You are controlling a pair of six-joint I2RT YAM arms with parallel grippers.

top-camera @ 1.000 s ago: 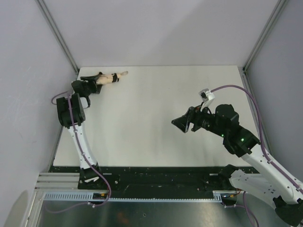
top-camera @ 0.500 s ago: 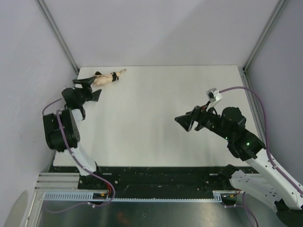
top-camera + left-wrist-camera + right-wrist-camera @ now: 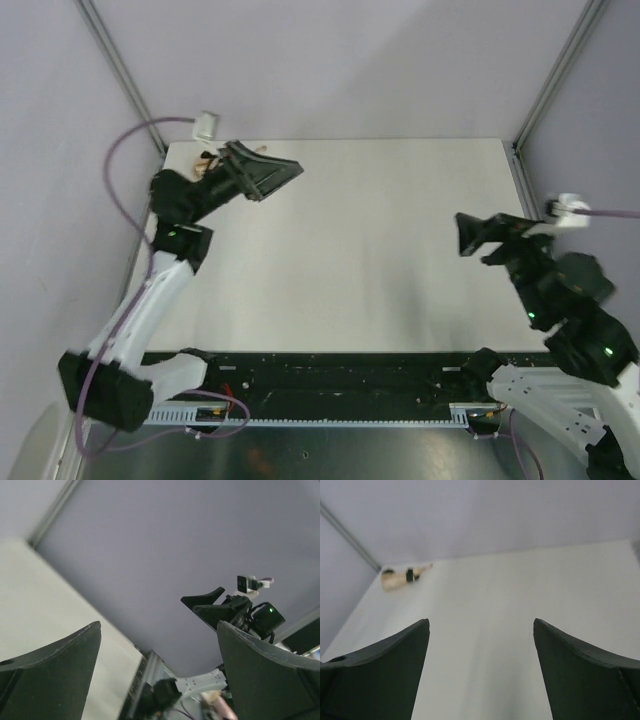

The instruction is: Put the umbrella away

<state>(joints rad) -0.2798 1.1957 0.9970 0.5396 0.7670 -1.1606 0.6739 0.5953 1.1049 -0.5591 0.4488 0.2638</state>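
the right wrist camera gives the only plain look at the umbrella (image 3: 397, 579): folded, banded by a dark strap, lying on the white table (image 3: 485, 605) in the upper left of that frame, close to the far edge where the grey back wall (image 3: 485, 510) meets the left side wall. from the top camera it is all but hidden behind the left arm (image 3: 160, 290), which covers the upper-left corner of the table there. the left wrist camera, tilted upward, takes in mostly right side wall, a strip of table at the left of its frame and the other arm across the cell at centre right.

the umbrella sits tight to the far and left edges, near the corner post (image 3: 120, 75). the two grippers are well apart, with the whole middle of the table between them.

the left arm rises from its base at lower left along the left edge; the left gripper (image 3: 280, 180) is held above the table, pointing right, jaws spread wide and holding nothing. the right arm (image 3: 570, 310) is folded at the right edge; the right gripper (image 3: 464, 233) points left over the table, jaws also wide apart and empty.
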